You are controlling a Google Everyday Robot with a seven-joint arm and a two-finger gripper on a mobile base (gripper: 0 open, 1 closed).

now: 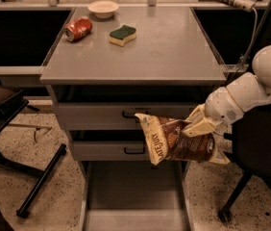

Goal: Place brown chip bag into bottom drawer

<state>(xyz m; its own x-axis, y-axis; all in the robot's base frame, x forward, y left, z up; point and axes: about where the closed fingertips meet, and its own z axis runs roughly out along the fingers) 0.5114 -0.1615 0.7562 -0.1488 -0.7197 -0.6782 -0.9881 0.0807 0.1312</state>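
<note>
My gripper [196, 124] is shut on the brown chip bag [174, 141], a crinkly dark-brown bag with cream ends and lettering. It holds the bag in the air, lying sideways, in front of the two upper drawers at the cabinet's right side. The bottom drawer [133, 196] is pulled open below it, a wide shallow grey tray with side rails. The bag hangs above the drawer's back right part, well off its floor. My white arm [255, 88] reaches in from the right.
On the cabinet top [164, 52] lie a red soda can [78, 28], a green-and-yellow sponge [122, 34] and a white bowl [103, 8]. A black stand leg [42, 182] lies on the floor at left. A chair base [241, 196] stands at right.
</note>
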